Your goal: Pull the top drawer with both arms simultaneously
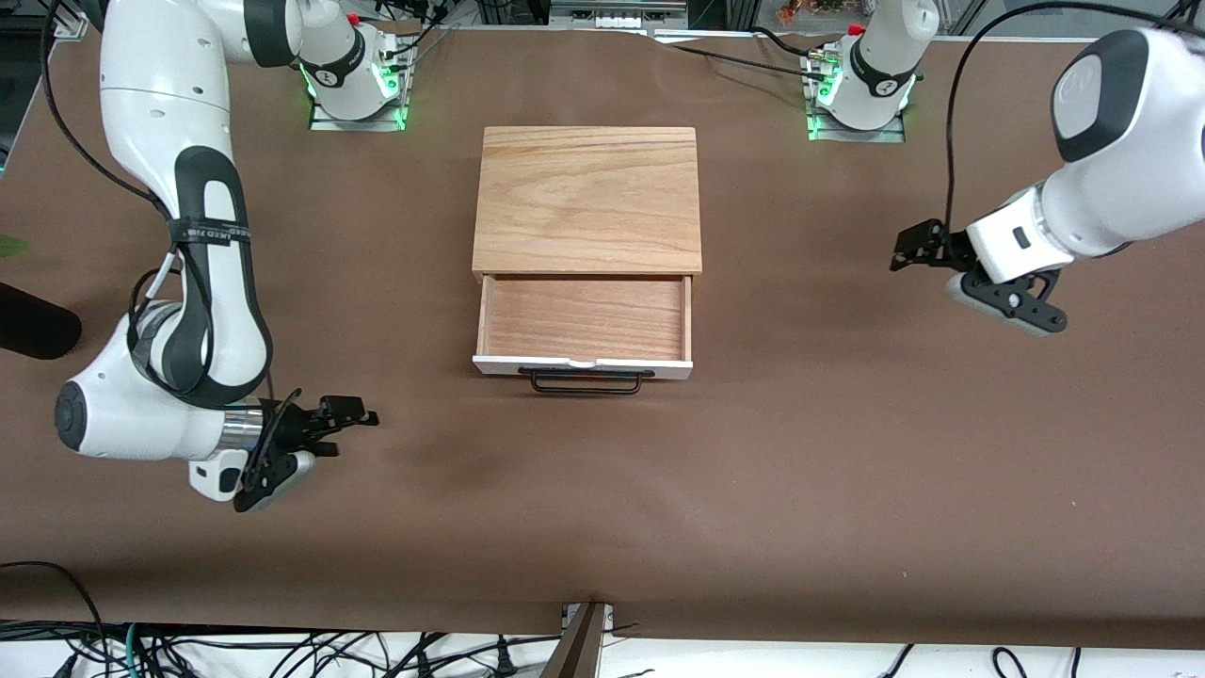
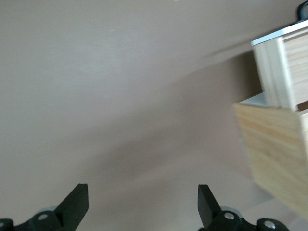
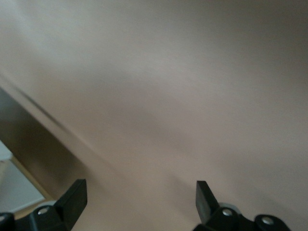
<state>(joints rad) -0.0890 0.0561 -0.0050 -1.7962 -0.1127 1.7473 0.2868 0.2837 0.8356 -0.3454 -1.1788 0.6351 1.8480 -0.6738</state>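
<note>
The top drawer (image 1: 584, 320) stands pulled out of the wooden cabinet (image 1: 588, 198), and its light wood tray is bare. Its white front panel (image 1: 582, 365) and black wire handle (image 1: 586, 380) face the front camera. My left gripper (image 1: 1012, 306) is open and empty over the bare table toward the left arm's end, well away from the drawer. Its wrist view (image 2: 142, 202) shows the drawer (image 2: 284, 67) and the cabinet (image 2: 276, 154) from the side. My right gripper (image 1: 268, 471) is open and empty over the bare table toward the right arm's end (image 3: 140, 199).
The brown table (image 1: 800, 452) bears only the cabinet. Both arm bases (image 1: 356, 85) (image 1: 861, 89) stand beside the cabinet's back. Cables lie along the table's front edge (image 1: 282, 650). The right wrist view shows a corner of the cabinet.
</note>
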